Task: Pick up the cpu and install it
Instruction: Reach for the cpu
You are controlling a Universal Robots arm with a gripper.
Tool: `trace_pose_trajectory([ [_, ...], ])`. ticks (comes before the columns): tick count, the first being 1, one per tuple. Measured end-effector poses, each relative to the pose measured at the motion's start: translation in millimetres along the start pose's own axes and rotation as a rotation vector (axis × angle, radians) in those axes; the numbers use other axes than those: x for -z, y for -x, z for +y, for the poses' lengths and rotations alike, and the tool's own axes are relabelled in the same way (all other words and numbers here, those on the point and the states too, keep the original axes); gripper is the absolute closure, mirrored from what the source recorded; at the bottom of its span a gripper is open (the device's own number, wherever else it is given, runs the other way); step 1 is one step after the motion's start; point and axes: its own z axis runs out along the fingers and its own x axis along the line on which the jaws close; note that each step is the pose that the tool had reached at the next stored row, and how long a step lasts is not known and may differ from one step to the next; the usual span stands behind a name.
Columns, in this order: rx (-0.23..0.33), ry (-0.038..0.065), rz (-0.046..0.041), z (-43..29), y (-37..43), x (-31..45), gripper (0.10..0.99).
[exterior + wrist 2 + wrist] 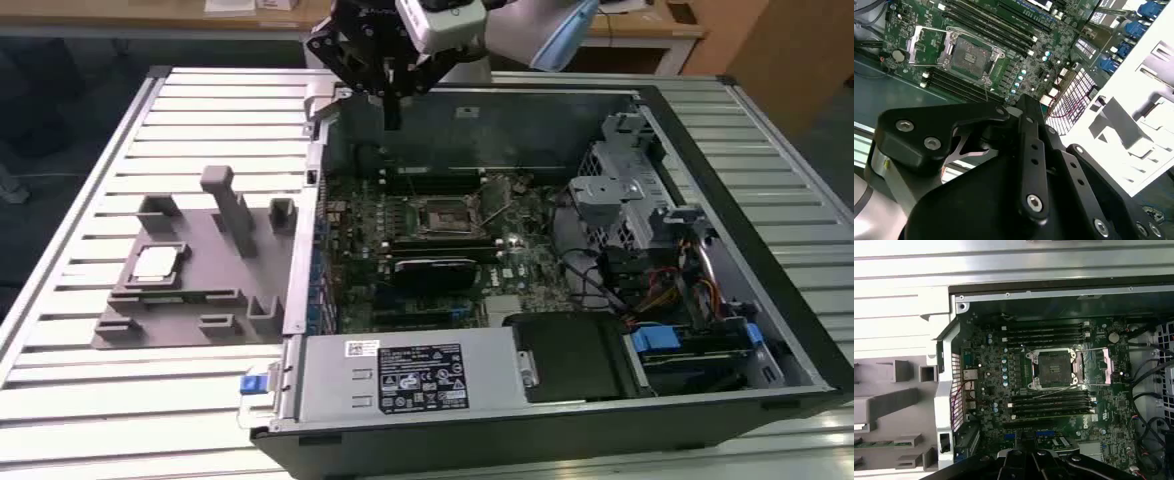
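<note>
Closest to us in the exterior view sits the grey power supply at the near end of the open computer case. It carries a black-and-white printed label and a smaller white sticker, whose print we leave unread.

We find the cpu outside the case, beyond its wall on the exterior view's left. It lies flat on a grey fixture on the ribbed worktop, metal top upward. It is square, so we see no long axis, and its edges run roughly in line with the fixture's.

Over the case's far end hangs the pincer, pointing down. Its fingers are drawn together into one narrow stem, and we see nothing between them. It is well apart from the cpu.

Inside the case, the socket lies open on the green motherboard, its metal frame folded back, with memory slots on two sides. A thin upright black card sits just beyond the slots on the side towards the power supply. Between cpu and socket stand the fixture's upright posts and the case's side wall. Cables and a drive cage fill the case's opposite side.
</note>
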Motion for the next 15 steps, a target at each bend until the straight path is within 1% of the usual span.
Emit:
trace_pose_trajectory([
  [10,0.0,0.0,-0.0001,0.0,-0.2,0.0,0.98],
  [15,0.0,0.0,0.0,-0.3,-3.4,0.1,0.98],
])
